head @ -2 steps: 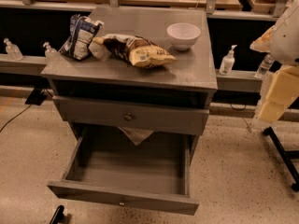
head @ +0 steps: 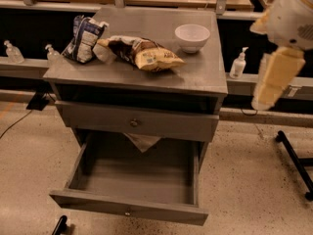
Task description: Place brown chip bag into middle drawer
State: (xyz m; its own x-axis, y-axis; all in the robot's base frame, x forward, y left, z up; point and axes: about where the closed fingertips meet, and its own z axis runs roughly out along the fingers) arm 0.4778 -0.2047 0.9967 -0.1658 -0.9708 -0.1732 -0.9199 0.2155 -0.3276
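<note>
Upward and slightly toward 9 o'clock is how the robot's pale arm (head: 277, 75) has shifted since the earlier frame; the cabinet and everything on it lie as they did. That arm hangs at the 3 o'clock edge of the view, off the cabinet's right side and apart from it; the gripper itself is in view, fully open and holding nothing.

On the grey cabinet top (head: 208, 75) the brown chip bag (head: 143, 53) lies flat near the middle, its long axis running from 10 o'clock to 4 o'clock; nothing holds it. At the bag's 9 o'clock a blue-and-white bag (head: 84, 39) leans upright, and the two seem to touch at their near ends; at its 2 o'clock stands a white bowl (head: 192, 36), upright and apart from it.

Under the top runs a dark gap, and below that is the middle drawer (head: 161, 126), its plain front showing the round knob (head: 133, 123); how far out it stands I cannot tell. A crumpled pale scrap (head: 143, 142) hangs beneath its front edge. At 6 o'clock the bottom drawer (head: 128, 205) is pulled well out over the speckled floor (head: 254, 180). A small pump bottle (head: 238, 62) stands on the ledge at the cabinet's 3 o'clock; two more (head: 51, 53) (head: 12, 51) stand at its 9 o'clock.
</note>
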